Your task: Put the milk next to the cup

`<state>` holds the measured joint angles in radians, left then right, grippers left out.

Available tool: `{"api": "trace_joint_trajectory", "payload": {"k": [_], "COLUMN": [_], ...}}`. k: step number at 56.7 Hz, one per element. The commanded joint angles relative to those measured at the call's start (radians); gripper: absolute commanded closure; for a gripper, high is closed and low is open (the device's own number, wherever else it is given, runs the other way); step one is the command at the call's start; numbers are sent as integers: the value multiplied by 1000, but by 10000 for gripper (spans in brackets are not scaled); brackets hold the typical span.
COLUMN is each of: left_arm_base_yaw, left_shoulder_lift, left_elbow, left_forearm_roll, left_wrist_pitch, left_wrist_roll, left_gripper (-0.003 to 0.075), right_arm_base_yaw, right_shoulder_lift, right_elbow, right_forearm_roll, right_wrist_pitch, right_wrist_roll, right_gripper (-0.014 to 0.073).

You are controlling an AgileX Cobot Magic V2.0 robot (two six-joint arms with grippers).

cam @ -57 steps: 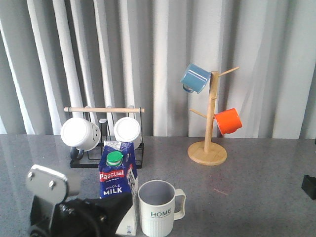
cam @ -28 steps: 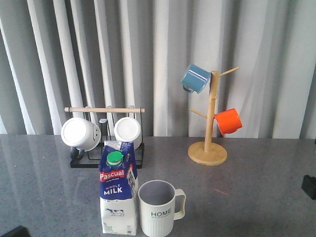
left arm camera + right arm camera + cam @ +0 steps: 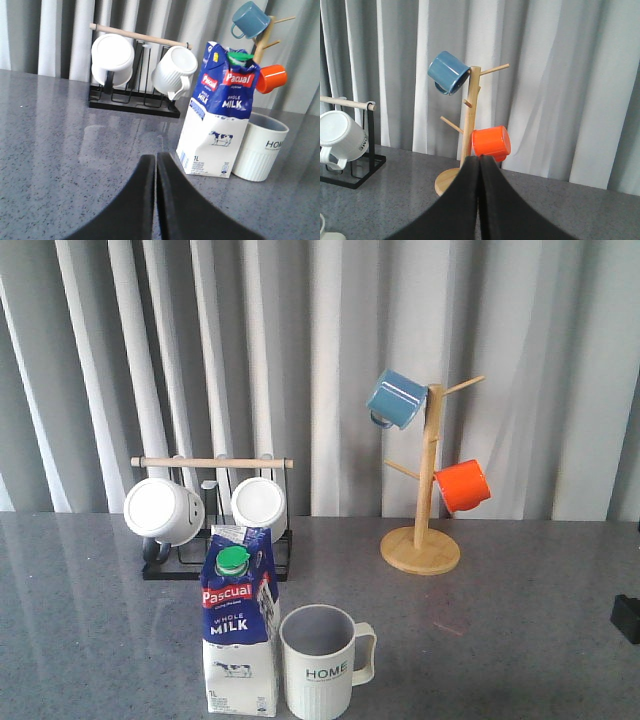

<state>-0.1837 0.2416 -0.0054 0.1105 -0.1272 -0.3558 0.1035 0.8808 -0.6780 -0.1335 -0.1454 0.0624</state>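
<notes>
The milk (image 3: pixel 240 625) stands upright at the near edge of the table (image 3: pixel 520 630), its "MILK" face toward the camera, touching or just beside the cup (image 3: pixel 320 660), whose handle points right. One carton; five mugs in all. Left tool (image 3: pixel 156 165) and right tool (image 3: pixel 480 165) are both closed, holding nothing.

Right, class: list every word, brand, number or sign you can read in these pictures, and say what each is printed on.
"Pascual": red band on the milk carton.
"MILK": carton's blue front.
"1L": carton's lower white panel, in the left wrist view.
"HOME": cup.
Small print on the carton's side: too blurred to read.
</notes>
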Motion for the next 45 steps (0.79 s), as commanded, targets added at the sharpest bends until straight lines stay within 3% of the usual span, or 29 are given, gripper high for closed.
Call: {"api": "trace_joint_trajectory", "payload": {"k": [1,15,45], "left_arm_base_yaw": [6,7,10], "left_shoulder_lift": [-52,-273,-267], "left_elbow": [10,9,9], "left_forearm_roll": [6,106,136], "left_wrist_pitch": [-57,95,145], "left_wrist_roll": [32,81,80], "left_gripper": [727,727,727], "right_arm_base_yaw": [-7,-7,-7], "right_shoulder_lift": [-8,-8,-8], "right_elbow": [-31,-31,-31], "right_forearm_roll": [-1,-1,-1], "right_wrist_pitch": [-70,-70,-67], "right_wrist_roll": [-1,-1,-1], "right_gripper": [602,602,602]}}
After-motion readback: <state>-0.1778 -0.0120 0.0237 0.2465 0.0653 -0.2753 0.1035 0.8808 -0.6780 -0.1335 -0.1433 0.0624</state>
